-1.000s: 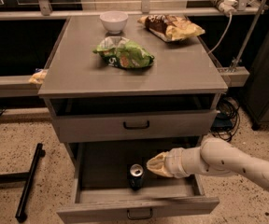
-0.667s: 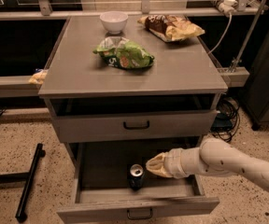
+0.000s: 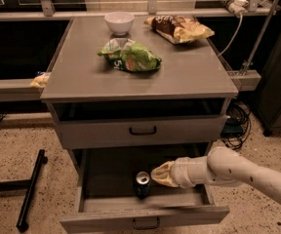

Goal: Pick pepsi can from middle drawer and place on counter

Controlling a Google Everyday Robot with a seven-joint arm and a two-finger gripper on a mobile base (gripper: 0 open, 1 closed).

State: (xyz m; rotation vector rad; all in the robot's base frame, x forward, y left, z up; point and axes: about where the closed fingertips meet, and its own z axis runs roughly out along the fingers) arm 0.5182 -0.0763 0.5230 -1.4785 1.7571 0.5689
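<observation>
Gripper: the pale tan gripper point(image 3: 156, 173) on its white arm sits inside the open drawer, lower centre of the frame. Its tip is just right of the can. It is partly open and still opening; I cannot tell whether it is touching.
Can: the small dark-blue pepsi can with a silver top point(image 3: 142, 183) stands upright near the front of the wide shallow grey middle drawer point(image 3: 106, 169), lower centre.
Change: the gripper has begun to open against a second ago (it crept a hair at most); the can has not budged.
Meaning: I judge I am still on the approach, with no lift begun.
Destination: the flat matte grey tabletop point(image 3: 194, 72), upper centre, carries a small white bowl point(image 3: 119, 22), a crumpled green snack bag point(image 3: 130, 56) and a brown-and-yellow bag point(image 3: 179, 28). Its front strip shows bare.
</observation>
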